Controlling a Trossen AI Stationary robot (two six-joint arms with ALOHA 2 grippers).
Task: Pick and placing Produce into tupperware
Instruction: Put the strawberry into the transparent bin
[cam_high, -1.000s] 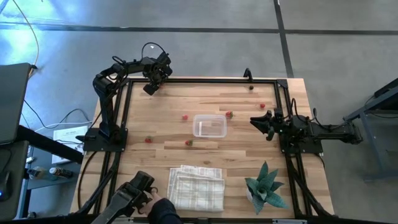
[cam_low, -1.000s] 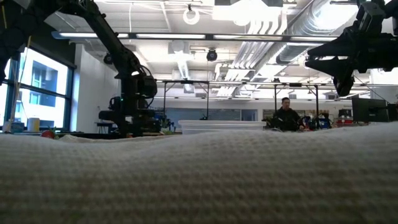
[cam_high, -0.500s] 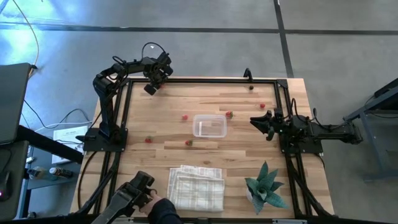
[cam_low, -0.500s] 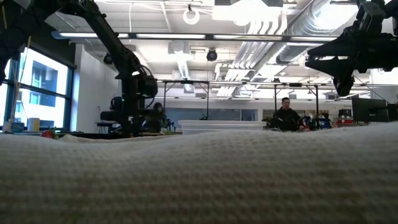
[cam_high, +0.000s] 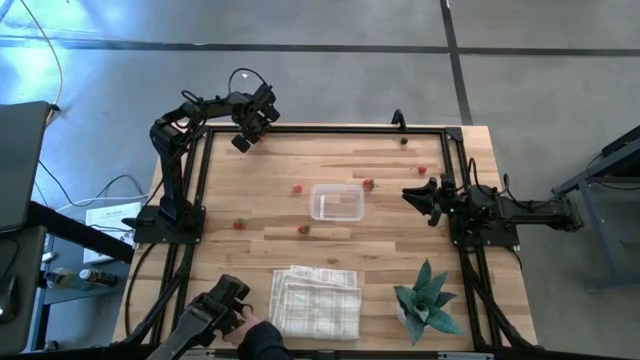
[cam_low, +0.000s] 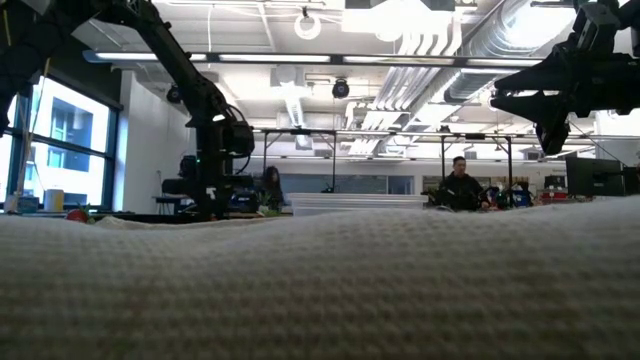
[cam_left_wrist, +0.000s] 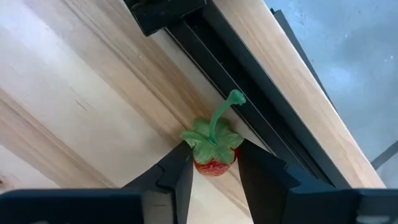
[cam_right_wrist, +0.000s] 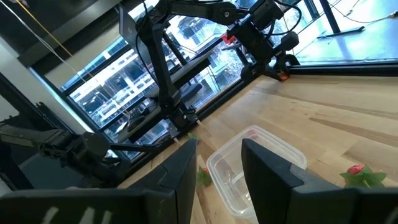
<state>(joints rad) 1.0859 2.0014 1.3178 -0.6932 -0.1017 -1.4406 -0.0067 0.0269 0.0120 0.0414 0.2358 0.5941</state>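
**Left claw pinches a strawberry at the desk's far-left corner**

The left claw (cam_high: 243, 135) hangs over the far-left corner of the wooden desk (cam_high: 250, 190), beside the black frame rail there. In the left wrist view its two fingers (cam_left_wrist: 180, 177) press against the sides of a small red strawberry (cam_left_wrist: 212, 155) with a green leafy cap and curling stem, held just above the wood next to the rail.

The clear tupperware (cam_high: 337, 202) sits near the middle of the desk and holds no produce that can be seen. Other red pieces lie scattered around it: one to its far left (cam_high: 298, 187), one just off its far-right corner (cam_high: 368, 184), one at its near-left corner (cam_high: 304, 229), one further left (cam_high: 238, 225), and one toward the right rail (cam_high: 422, 170).

The right claw (cam_high: 412, 195) waits above the desk's right side, pointing toward the container, its fingers part-way apart and holding nothing.

A folded checked cloth (cam_high: 317, 300) and a small green plant (cam_high: 428, 298) rest along the near edge.
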